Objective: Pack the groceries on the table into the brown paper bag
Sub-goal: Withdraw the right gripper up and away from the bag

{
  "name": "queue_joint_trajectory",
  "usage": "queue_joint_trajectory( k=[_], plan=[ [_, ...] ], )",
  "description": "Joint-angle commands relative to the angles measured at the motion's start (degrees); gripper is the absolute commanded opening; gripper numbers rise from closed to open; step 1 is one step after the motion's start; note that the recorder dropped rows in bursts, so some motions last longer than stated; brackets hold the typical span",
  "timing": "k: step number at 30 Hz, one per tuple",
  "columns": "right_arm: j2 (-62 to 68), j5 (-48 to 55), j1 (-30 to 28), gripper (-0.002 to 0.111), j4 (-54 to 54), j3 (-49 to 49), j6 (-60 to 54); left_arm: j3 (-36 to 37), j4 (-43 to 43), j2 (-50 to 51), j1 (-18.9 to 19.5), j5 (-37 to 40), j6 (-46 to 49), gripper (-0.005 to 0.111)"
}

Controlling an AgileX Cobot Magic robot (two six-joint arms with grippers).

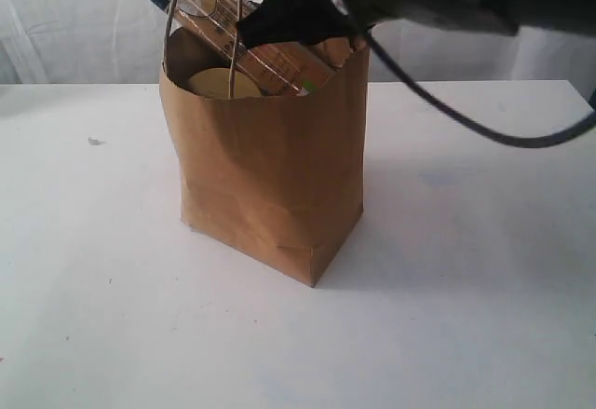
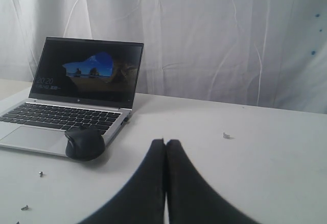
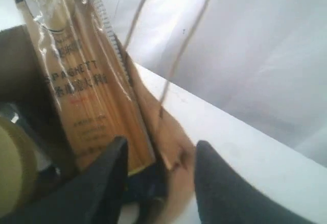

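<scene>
right end effector (image 3: 161, 145) apart astride brown paper bag (image 1: 270, 176) rim | left end effector (image 2: 165, 155) together | bag central on table (image 1: 484, 288)

An open silver laptop with a dark lit screen (image 2: 76, 101) stands before a creased white fabric curtain (image 2: 230, 35). A black rounded computer mouse (image 2: 84, 142) sits at its front corner.

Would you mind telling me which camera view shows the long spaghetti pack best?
The right wrist view: the spaghetti pack is seen close up, its label readable. The exterior view shows only its upper part, sticking out of the brown paper bag. The left wrist view does not show it.
</scene>
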Motion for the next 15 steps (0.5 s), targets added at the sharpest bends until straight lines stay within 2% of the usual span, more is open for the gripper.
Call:
queue_joint_trajectory(
  k=[1,2,5,8,11,12,15],
  plan=[
    [-4.5,12.85,-0.55,0.039,0.76,0.24,-14.67,0.0,0.16,-0.27,-0.43,-0.63,0.08,0.0],
    [-4.68,14.53,-0.93,0.039,0.76,0.24,-16.93,0.0,0.16,-0.27,-0.43,-0.63,0.08,0.0],
    [-4.27,18.39,-7.65,0.036,-2.37,2.65,-25.93,0.0,0.16,-0.27,-0.43,-0.63,0.08,0.0],
    [-4.27,16.22,-22.32,0.02,-0.42,6.1,-19.82,0.0,0.16,-0.27,-0.43,-0.63,0.08,0.0],
    [-2.98,14.66,-38.43,0.0,14.45,12.62,-18.36,0.0,0.16,-0.27,-0.43,-0.63,0.08,0.0],
    [-2.59,13.73,-43.13,0.0,22.55,16.09,-21.13,0.0,0.16,-0.27,-0.43,-0.63,0.08,0.0],
    [-2.06,10.19,-50.17,0.0,34.89,23.98,-27.22,0.0,0.16,-0.27,-0.43,-0.63,0.08,0.0]
  ],
)
